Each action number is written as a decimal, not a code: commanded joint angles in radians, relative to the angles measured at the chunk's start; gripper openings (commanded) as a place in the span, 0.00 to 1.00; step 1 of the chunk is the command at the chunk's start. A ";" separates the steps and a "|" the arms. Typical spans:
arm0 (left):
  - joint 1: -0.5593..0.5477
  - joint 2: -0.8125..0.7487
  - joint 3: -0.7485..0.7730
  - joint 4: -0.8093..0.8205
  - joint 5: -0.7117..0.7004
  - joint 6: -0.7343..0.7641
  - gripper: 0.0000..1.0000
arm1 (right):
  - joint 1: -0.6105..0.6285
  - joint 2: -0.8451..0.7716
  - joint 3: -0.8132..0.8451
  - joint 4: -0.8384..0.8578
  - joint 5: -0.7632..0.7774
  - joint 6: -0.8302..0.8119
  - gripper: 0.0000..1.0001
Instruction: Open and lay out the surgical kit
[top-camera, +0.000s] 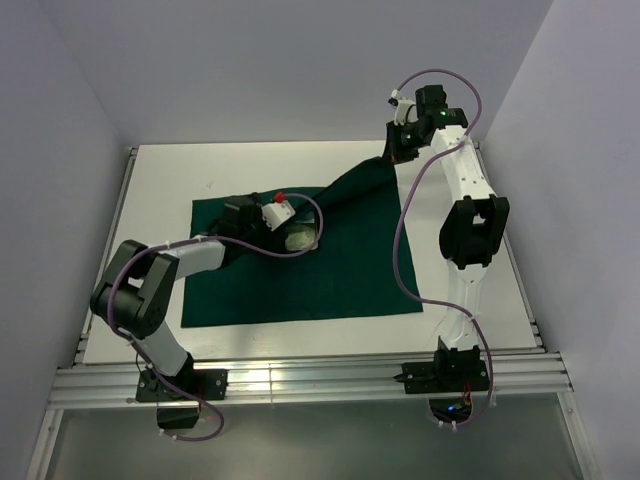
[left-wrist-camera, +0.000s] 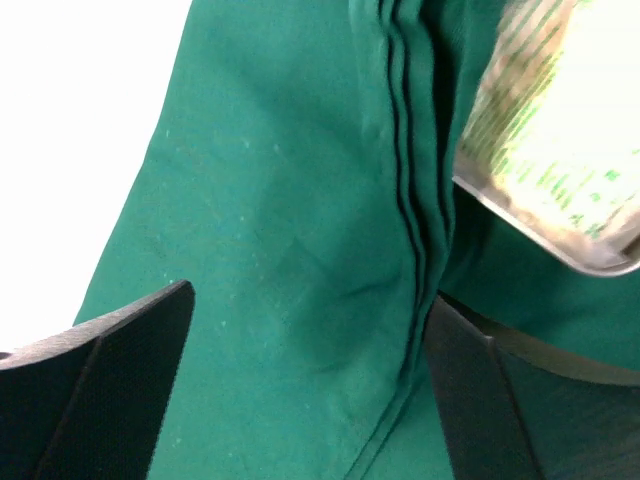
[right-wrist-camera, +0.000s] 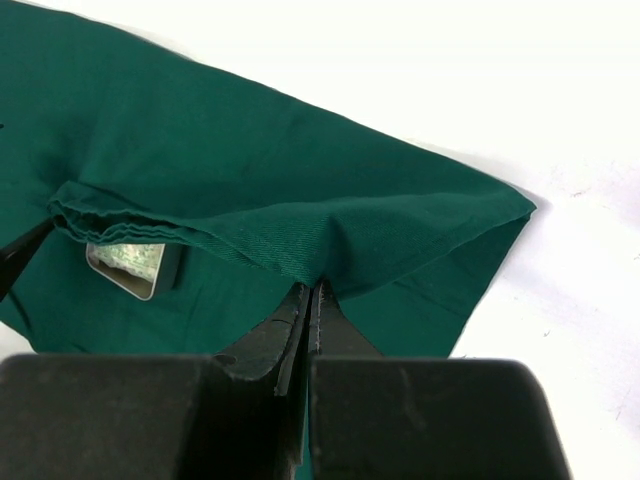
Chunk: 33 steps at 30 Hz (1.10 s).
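Cloth wrap (top-camera: 330, 275) fold overhangs tray (left-wrist-camera: 530, 228); maybe packets (left-wrist-camera: 560, 120) inside.

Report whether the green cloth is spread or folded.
Partly spread: most of the green cloth lies flat, but the right gripper is shut on a flap lifted over the steel tray.

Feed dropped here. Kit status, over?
Left pincer open above dark green cloth wrap. Right pincer shut on its far flap. Small rectangular steel tray showing. Wrap fold partly blocking.

A fold of cloth wrap (right-wrist-camera: 250, 190) half hides the steel tray (right-wrist-camera: 118, 275).
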 joint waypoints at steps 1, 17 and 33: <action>-0.007 0.018 -0.040 0.100 -0.064 0.032 0.94 | -0.011 -0.044 0.033 0.045 -0.018 0.007 0.00; 0.073 -0.098 -0.146 0.093 -0.129 0.069 0.40 | -0.023 -0.051 0.018 0.045 -0.015 -0.005 0.00; 0.203 0.032 0.292 -0.059 -0.080 0.145 0.00 | -0.031 -0.049 0.024 0.143 0.019 0.025 0.00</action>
